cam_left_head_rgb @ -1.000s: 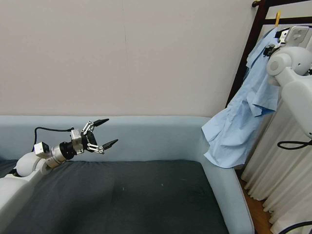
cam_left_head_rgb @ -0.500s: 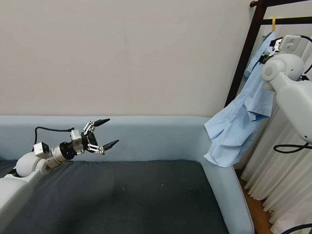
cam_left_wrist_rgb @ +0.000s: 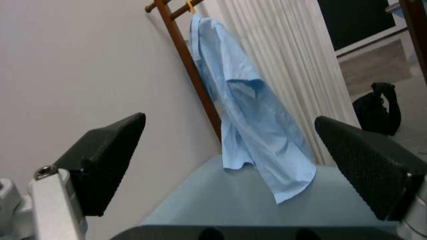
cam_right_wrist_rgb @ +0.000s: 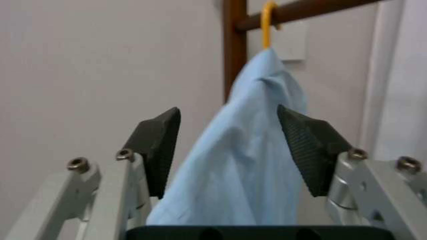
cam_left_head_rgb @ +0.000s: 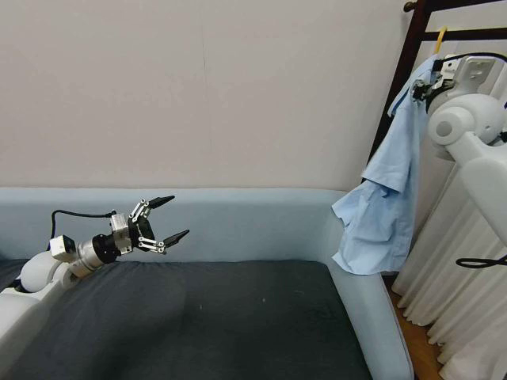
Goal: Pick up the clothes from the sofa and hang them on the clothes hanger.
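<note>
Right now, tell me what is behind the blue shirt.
Behind the blue shirt stand the dark wooden rack post and a white curtain. A yellow hook rises from its collar; the hanger's body is covered. The right gripper hovers open at the collar.

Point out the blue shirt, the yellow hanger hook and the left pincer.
blue shirt (cam_left_head_rgb: 390,170): head view, on its hanging body.
yellow hanger hook (cam_right_wrist_rgb: 267,25): right wrist view, on the hook's straight shank.
left pincer (cam_left_head_rgb: 179,215): head view, midway between its open fingertips.

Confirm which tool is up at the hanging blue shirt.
The right tool: open, raised beside the collar of the blue shirt at the wooden rack. The left tool hovers open, low over the sofa.
</note>
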